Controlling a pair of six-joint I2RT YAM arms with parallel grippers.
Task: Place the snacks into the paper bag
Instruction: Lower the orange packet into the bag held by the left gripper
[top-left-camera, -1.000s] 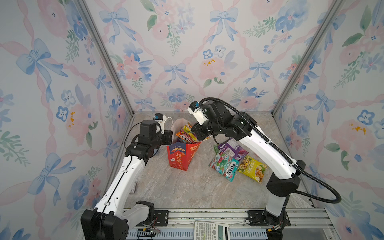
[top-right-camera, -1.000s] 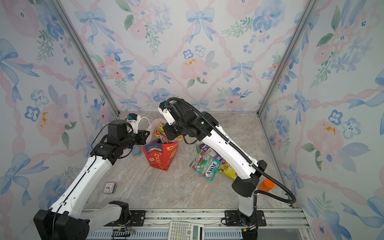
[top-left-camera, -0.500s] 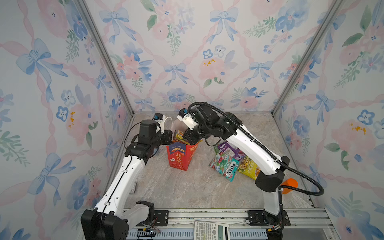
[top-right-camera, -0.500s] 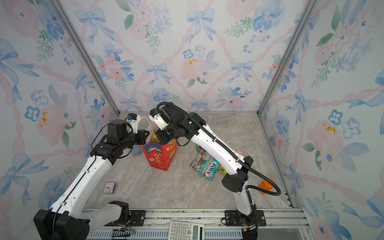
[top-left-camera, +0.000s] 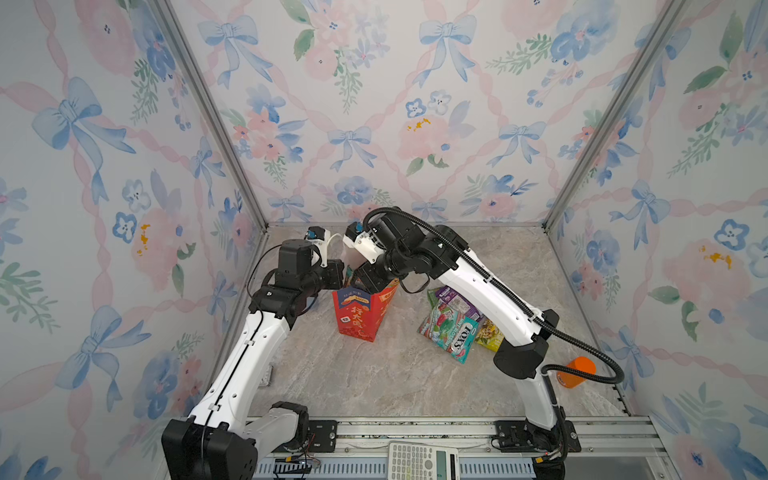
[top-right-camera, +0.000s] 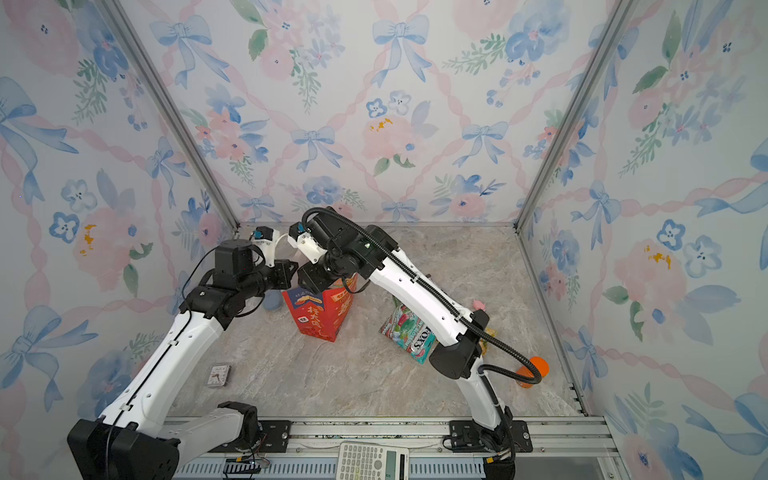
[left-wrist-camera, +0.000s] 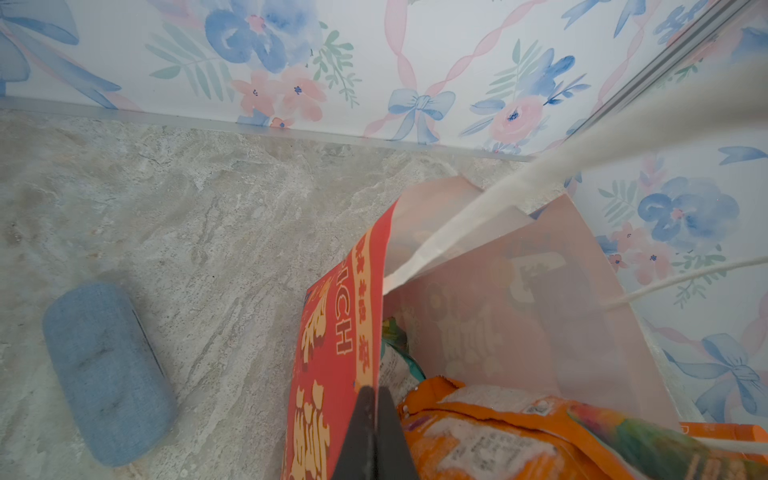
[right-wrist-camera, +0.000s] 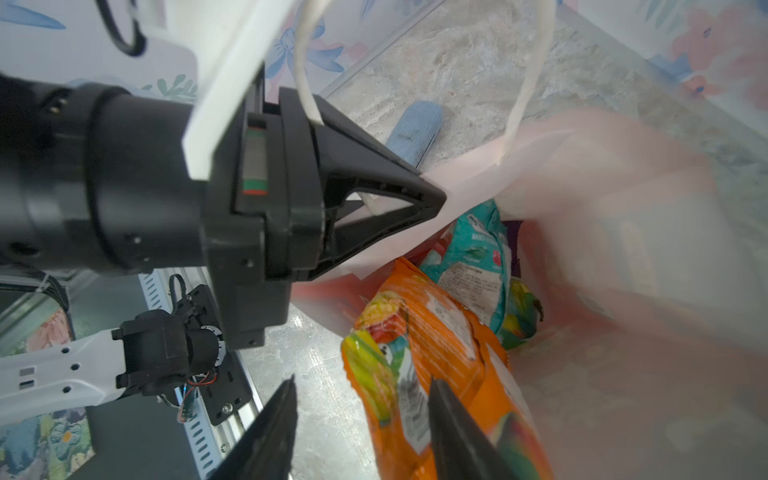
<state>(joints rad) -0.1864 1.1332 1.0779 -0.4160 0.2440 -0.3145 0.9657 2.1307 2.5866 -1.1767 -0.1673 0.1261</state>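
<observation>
Since earlier: right end effector (right-wrist-camera: 361, 382) swung over paper bag (top-left-camera: 359, 316) mouth, jaws parted; orange packet (right-wrist-camera: 432, 332) just ahead, propped inside; left end effector (left-wrist-camera: 372, 395) clamped on bag wall. Loose snacks (top-left-camera: 453, 328) well behind right end effector. Likely light, slick, crinkly: pinch crimped edge.

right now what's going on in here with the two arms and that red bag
The left gripper is shut on the rim of the red paper bag, holding its mouth open. The right gripper is over the mouth with its jaws apart, and an orange snack packet sits at the top of the bag above a teal packet. A teal FOX'S packet, a purple packet and a yellow packet lie on the table, not yet bagged.
</observation>
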